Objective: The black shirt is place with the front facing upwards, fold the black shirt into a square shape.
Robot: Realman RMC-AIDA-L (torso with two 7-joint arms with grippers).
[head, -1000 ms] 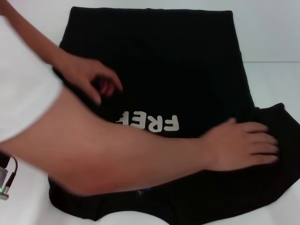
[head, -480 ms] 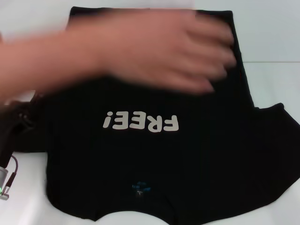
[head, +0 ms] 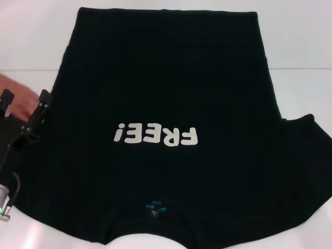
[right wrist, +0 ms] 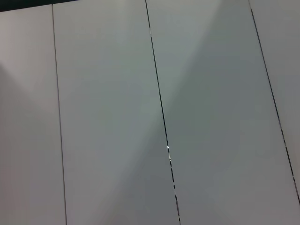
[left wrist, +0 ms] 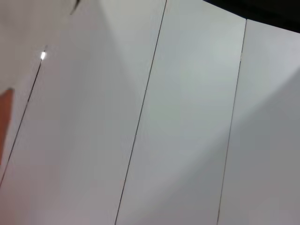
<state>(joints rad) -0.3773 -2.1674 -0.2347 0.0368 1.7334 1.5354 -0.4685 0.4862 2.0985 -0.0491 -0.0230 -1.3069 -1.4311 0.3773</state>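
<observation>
black shirt flat (wrist views: bare panels)

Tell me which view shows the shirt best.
The head view: the shirt lies spread flat across the table, its white lettering and blue neck label facing up. The left wrist view catches only a dark sliver of it at one corner; the right wrist view likewise shows a thin dark edge.

The person's arms that lay across the black shirt a second ago are off it; only a hand shows at the table's left edge. The lettering and neck label are uncovered, and the left gripper now shows at the shirt's left edge.
</observation>
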